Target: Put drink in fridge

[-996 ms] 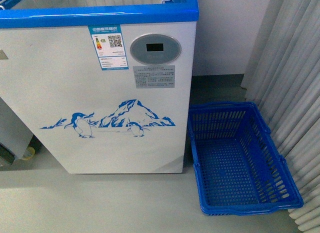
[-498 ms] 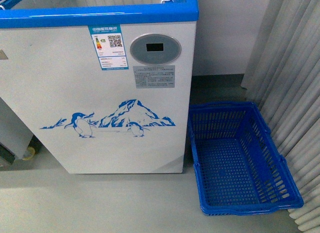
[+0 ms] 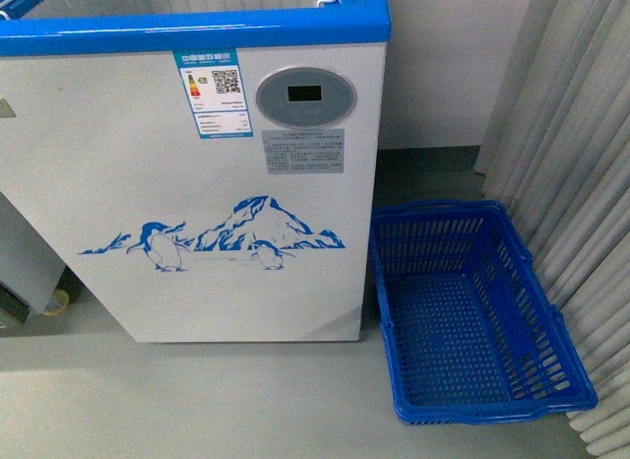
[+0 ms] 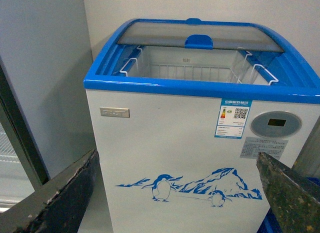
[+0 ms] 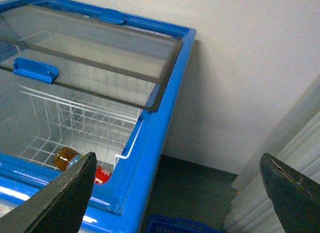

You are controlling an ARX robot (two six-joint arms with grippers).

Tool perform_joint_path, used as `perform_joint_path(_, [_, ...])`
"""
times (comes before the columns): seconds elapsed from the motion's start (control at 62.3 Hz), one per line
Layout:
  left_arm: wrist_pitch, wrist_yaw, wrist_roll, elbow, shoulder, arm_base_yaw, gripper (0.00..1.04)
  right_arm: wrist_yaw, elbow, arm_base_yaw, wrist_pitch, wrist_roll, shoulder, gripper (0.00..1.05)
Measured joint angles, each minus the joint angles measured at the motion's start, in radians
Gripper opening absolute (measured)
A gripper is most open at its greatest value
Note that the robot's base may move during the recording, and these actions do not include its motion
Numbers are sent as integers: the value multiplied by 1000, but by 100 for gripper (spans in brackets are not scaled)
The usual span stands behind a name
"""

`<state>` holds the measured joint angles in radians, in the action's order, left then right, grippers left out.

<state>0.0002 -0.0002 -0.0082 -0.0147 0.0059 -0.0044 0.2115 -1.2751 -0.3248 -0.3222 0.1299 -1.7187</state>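
**Drink lies inside the fridge; both grippers spread and empty**

The left gripper (image 4: pixel 177 193) and right gripper (image 5: pixel 177 193) hold nothing, jaws wide apart. The drink (image 5: pixel 80 165) lies in the fridge (image 3: pixel 197 163), in its wire basket (image 5: pixel 65 123) near the front rim. A blue basket (image 3: pixel 472 311) stands beside the fridge.

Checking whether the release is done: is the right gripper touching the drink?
Apart. In the right wrist view the right gripper has its jaws spread wide and empty, while the drink lies below in the fridge wire basket.
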Motion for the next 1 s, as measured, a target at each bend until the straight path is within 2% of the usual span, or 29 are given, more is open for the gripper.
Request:
perform_joint_path(0.305, [0,0,0,0,0,0,97,-23,266,60,-95,-31,203,97])
perform_joint_path(0.626, [0,0,0,0,0,0,97,51,594,74,-224,-65,488,97])
perform_joint_path(0.851, [0,0,0,0,0,0,97,36,772,93,-196,-88,769,97])
perform_joint_path(0.996, [0,0,0,0,0,0,97,-13,861,150,-137,-89,978,97])
